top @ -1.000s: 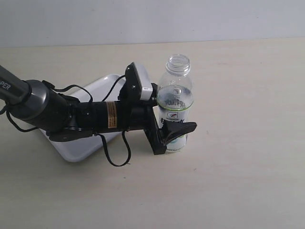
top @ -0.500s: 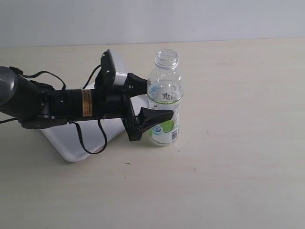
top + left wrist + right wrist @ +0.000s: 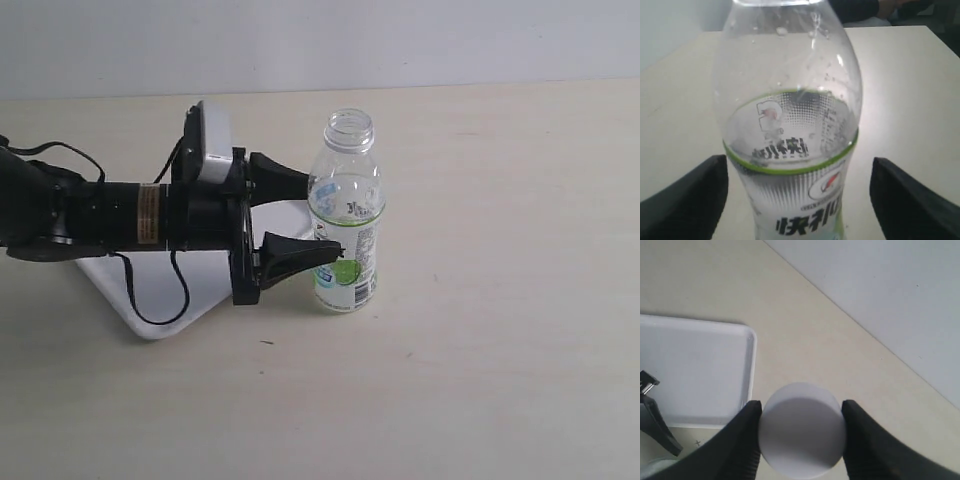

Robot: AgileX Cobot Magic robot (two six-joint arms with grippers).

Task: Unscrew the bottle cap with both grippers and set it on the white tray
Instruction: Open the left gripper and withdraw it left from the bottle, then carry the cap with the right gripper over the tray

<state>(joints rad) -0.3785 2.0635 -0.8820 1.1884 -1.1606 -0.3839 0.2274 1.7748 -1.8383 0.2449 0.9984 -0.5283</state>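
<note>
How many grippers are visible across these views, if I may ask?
2. The left gripper sits open around the bottle; the right gripper, seen only in its wrist view, holds the bottle cap.

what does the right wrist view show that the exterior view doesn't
Only the right wrist view shows the bottle cap, gripped between the jaws of the right gripper. Only the exterior view shows the whole bottle, standing upright with its mouth open, and the left gripper with a jaw on each side of it. Both show the white tray and the table.
</note>
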